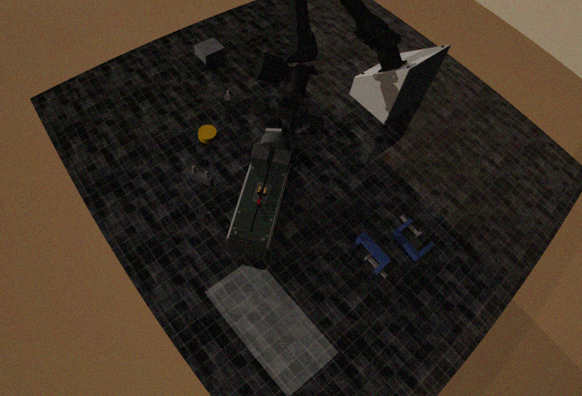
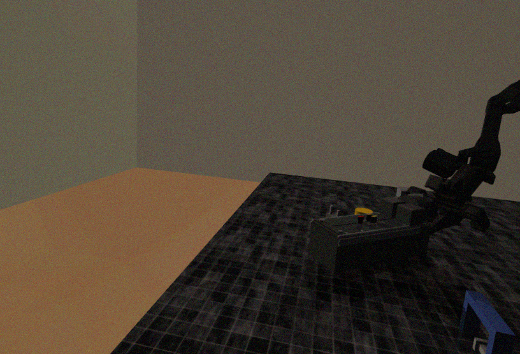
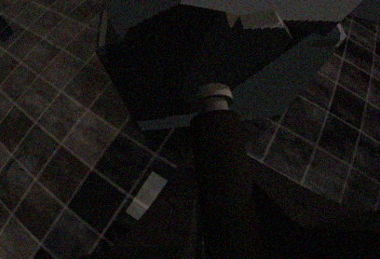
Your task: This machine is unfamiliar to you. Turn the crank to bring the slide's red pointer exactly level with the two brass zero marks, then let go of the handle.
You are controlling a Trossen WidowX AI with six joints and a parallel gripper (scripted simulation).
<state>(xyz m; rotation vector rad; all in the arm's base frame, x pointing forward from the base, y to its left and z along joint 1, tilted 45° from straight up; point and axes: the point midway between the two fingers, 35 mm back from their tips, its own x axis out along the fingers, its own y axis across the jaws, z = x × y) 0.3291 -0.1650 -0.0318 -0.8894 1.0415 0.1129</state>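
Observation:
The machine (image 1: pixel 244 222) (image 2: pixel 369 236) is a long dark box on the checkered mat. Its slide's red pointer (image 1: pixel 258 200) sits a little past the two brass zero marks (image 1: pixel 263 189), on the side away from the crank. The crank (image 1: pixel 271 135) is at the box's far end. In the wrist view its dark disc (image 3: pixel 162 63) fills the middle and the dark cylindrical handle (image 3: pixel 219 163) runs down from it. My gripper (image 1: pixel 281 129) (image 2: pixel 436 221) is at the crank end, shut on the handle.
A yellow disc (image 1: pixel 207 133) (image 2: pixel 363 210), a small peg (image 1: pixel 227 95) and a grey cube (image 1: pixel 209 49) lie left of the arm. A white wedge block (image 1: pixel 399 83) stands to the right. Two blue brackets (image 1: pixel 374 250) (image 1: pixel 414 238) and a pale tiled panel (image 1: pixel 269 325) lie nearer the front.

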